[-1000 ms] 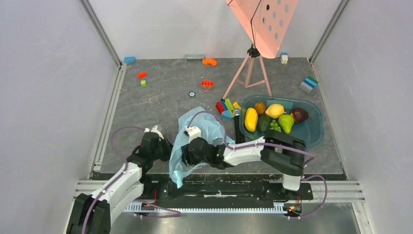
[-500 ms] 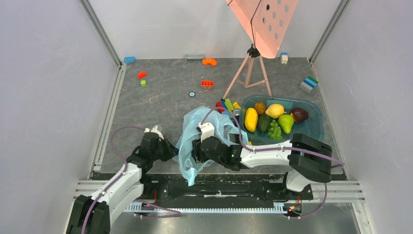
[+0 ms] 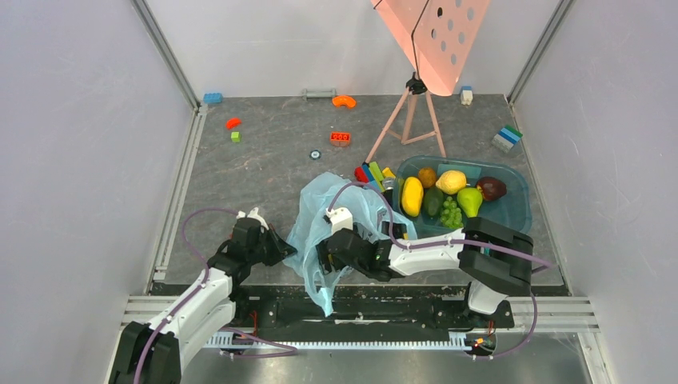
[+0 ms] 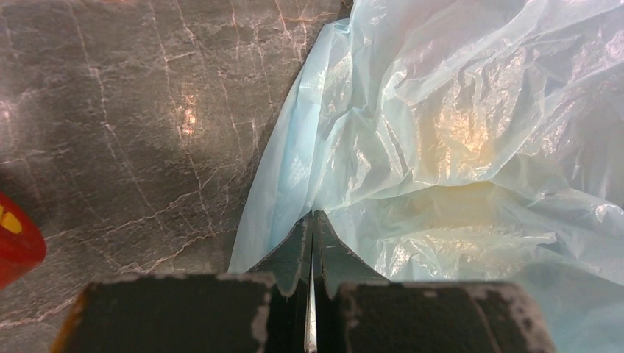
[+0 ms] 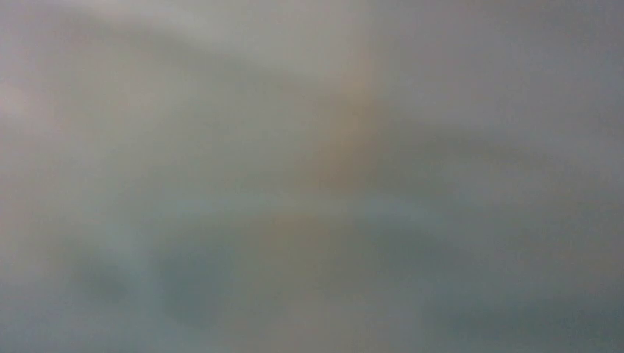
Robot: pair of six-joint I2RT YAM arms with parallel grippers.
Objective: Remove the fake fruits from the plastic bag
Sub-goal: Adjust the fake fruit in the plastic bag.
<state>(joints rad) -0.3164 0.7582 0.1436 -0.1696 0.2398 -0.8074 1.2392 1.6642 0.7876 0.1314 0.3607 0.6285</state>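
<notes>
Shifted rightward, the right gripper sits buried in the one plastic bag, its opening impossible to tell, while the left gripper pinches the bag's edge and seven fake fruits lie in one tub.

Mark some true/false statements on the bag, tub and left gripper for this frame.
1. The left gripper is shut on the bag's edge. True.
2. The tub is empty. False: fruits fill it, a lemon among them.
3. The bag lies in the tub. False: it lies on the table, left of the tub.
4. The right wrist view is all blur. True.
</notes>
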